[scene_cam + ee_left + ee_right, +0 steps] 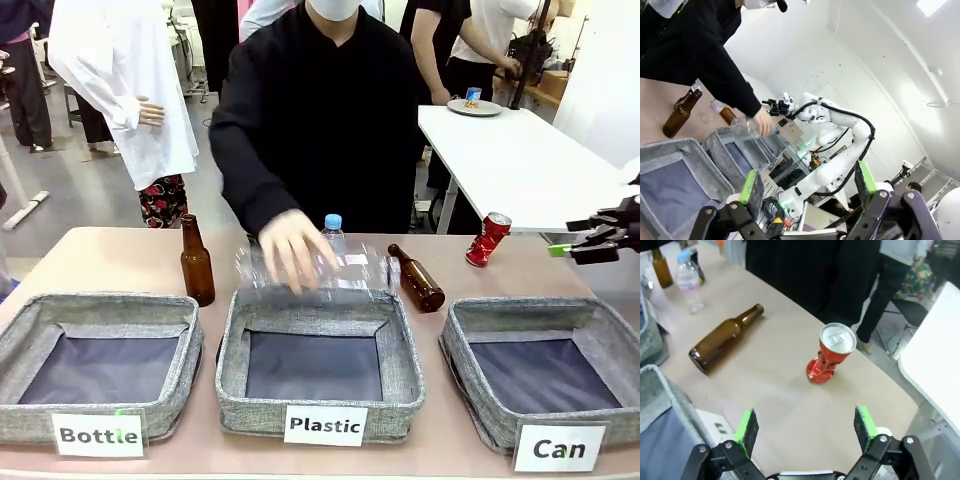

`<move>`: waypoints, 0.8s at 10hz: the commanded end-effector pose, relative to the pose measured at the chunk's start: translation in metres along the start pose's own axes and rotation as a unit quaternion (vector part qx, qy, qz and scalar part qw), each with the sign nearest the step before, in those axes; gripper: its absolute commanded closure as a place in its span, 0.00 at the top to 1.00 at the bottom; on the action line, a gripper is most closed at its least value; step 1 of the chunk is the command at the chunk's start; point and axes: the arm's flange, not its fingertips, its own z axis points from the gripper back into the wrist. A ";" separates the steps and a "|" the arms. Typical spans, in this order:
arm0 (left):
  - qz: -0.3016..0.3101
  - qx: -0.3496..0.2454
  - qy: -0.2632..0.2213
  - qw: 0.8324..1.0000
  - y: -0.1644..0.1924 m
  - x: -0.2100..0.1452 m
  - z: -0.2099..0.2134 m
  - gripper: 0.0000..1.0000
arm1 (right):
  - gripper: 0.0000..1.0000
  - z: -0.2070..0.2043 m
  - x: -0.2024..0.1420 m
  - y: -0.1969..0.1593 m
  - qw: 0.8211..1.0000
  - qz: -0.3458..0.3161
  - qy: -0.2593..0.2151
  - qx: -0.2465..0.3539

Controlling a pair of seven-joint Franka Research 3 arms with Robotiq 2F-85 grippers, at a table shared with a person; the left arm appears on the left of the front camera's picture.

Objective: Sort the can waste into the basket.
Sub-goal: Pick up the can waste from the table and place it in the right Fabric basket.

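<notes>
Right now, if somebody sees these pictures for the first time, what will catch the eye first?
The person's hand, blurred, holds a clear plastic bottle over the far rim of the middle basket, labelled Plastic. To the right, a dented red can stands tilted on the table beyond the Can basket, and the right gripper points at it with jaws open.

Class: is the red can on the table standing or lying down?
Standing, but crumpled and leaning: the red can rests on its squashed lower end on the table, silver top up.
</notes>
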 end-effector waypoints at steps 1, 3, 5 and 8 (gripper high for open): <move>0.010 0.006 0.010 1.000 0.022 0.001 -0.015 0.96 | 1.00 -0.033 -0.004 -0.023 0.999 0.036 -0.026 0.030; 0.010 0.006 0.010 1.000 0.022 0.001 -0.015 0.96 | 1.00 -0.073 -0.008 -0.038 0.999 0.034 -0.022 0.032; 0.010 0.006 0.010 1.000 0.022 0.001 -0.015 0.96 | 1.00 -0.105 -0.014 -0.044 0.998 0.028 -0.013 0.061; 0.010 0.006 0.010 1.000 0.022 0.001 -0.015 0.96 | 1.00 -0.143 -0.018 -0.048 0.997 0.004 -0.029 0.078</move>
